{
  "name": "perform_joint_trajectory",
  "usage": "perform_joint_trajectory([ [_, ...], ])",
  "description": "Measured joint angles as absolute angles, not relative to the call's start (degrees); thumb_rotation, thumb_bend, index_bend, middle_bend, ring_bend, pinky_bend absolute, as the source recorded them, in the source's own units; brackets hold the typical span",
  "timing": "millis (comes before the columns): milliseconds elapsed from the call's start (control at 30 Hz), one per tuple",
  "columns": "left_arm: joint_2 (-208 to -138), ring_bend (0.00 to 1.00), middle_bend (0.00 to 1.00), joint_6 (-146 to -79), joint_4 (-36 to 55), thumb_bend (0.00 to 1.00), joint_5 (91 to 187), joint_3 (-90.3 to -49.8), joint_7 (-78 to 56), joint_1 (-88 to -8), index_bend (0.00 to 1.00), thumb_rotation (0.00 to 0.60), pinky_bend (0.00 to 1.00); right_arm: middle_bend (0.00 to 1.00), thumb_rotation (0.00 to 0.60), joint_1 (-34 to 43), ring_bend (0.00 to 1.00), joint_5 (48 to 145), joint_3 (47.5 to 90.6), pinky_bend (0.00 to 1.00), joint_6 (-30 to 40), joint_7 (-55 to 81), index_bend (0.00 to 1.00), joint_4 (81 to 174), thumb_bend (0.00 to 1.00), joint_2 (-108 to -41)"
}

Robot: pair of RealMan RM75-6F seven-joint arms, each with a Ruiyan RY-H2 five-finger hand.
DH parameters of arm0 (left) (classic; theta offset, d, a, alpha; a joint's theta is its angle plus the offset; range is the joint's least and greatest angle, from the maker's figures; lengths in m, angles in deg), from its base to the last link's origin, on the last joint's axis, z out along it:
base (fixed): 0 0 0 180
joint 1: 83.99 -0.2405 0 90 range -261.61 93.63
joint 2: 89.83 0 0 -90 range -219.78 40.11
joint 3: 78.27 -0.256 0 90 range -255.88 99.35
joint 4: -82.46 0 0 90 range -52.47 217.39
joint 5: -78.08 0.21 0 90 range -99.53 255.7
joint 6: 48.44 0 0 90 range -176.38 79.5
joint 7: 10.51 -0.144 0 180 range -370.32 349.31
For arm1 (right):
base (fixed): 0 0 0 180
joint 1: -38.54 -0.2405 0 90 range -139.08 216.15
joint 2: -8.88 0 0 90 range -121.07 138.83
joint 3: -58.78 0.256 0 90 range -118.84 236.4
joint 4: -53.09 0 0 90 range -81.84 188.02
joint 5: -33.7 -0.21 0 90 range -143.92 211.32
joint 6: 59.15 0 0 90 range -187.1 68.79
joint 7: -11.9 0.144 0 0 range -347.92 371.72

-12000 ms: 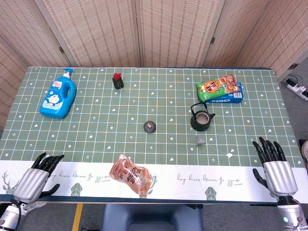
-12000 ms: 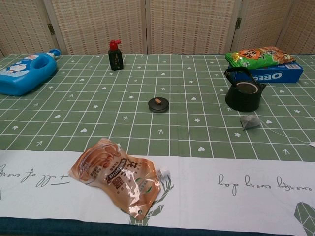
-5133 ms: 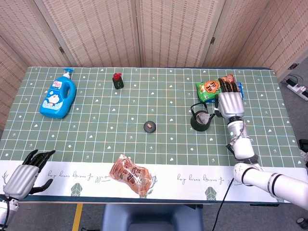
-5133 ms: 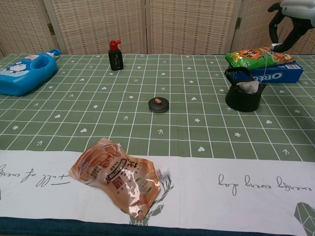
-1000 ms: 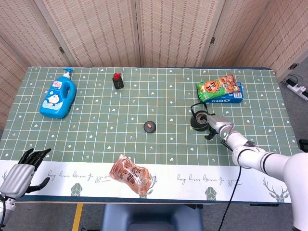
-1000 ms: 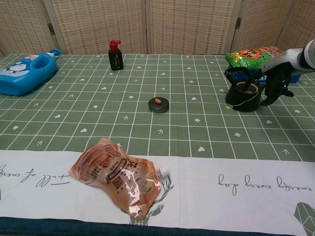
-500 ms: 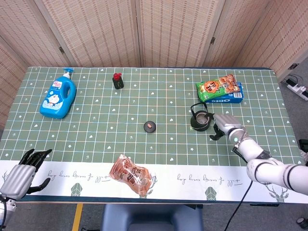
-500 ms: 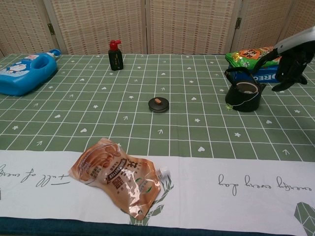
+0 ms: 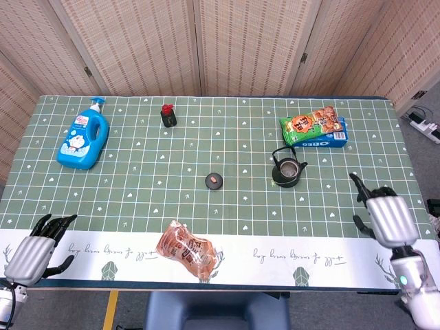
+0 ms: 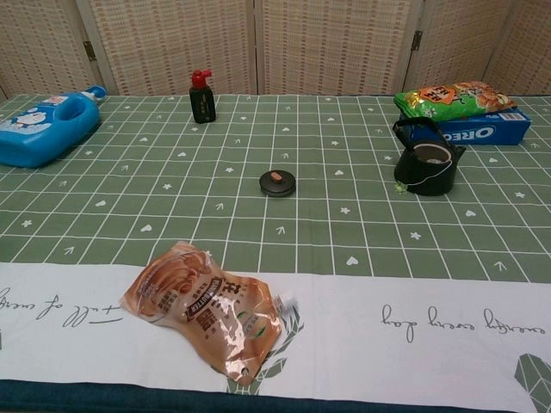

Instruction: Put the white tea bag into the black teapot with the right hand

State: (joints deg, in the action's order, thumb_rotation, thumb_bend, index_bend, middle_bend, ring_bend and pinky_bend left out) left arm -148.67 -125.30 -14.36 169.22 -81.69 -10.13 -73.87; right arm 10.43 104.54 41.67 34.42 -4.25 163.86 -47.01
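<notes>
The right hand [image 9: 387, 218] hovers at the table's near edge, empty, fingers loosely spread. Well beyond it, up and to its left, stands the black teapot [image 9: 288, 170], lid off; the white tea bag [image 10: 433, 153] lies inside, its string draped over the rim.

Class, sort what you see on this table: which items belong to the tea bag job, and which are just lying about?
Part of the job:
black teapot, lid off
white tea bag, inside the teapot
right robot hand, holding nothing

Just lying about:
teapot lid
blue detergent bottle
small dark bottle
green snack bag
Oreo box
brown snack packet
</notes>
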Motion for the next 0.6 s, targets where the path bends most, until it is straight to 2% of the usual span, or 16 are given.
perform_joint_trajectory([
  [133, -148.88, 0.09, 0.1, -125.53, -14.54, 0.32, 169.76, -81.87, -10.88, -73.98, 0.0, 0.6, 0.04, 0.08, 0.6, 18.76, 0.11, 109.6, 41.43, 0.0, 38.84, -5.76, 0.0, 156.56, 0.37, -52.92],
  [300, -148.83, 0.09, 0.1, -126.53, -14.63, 0.32, 170.47, -81.99, -10.71, -74.32, 0.0, 0.6, 0.04, 0.02, 0.6, 24.09, 0.04, 111.48, 43.56, 0.0, 39.2, -5.91, 0.0, 148.52, 0.37, -58.5],
  [400, -148.8, 0.09, 0.1, -126.71, -14.53, 0.32, 170.83, -82.01, -10.37, -74.34, 0.0, 0.6, 0.04, 0.0, 0.6, 25.18, 0.0, 112.0, 45.45, 0.0, 37.95, -5.85, 0.0, 147.19, 0.37, -59.33],
  [600, -148.77, 0.09, 0.1, -127.28, -14.59, 0.32, 171.55, -82.28, -10.71, -74.62, 0.0, 0.6, 0.04, 0.0, 0.6, 26.69, 0.0, 113.61, 47.25, 0.0, 35.99, -5.71, 0.0, 147.1, 0.37, -59.16],
])
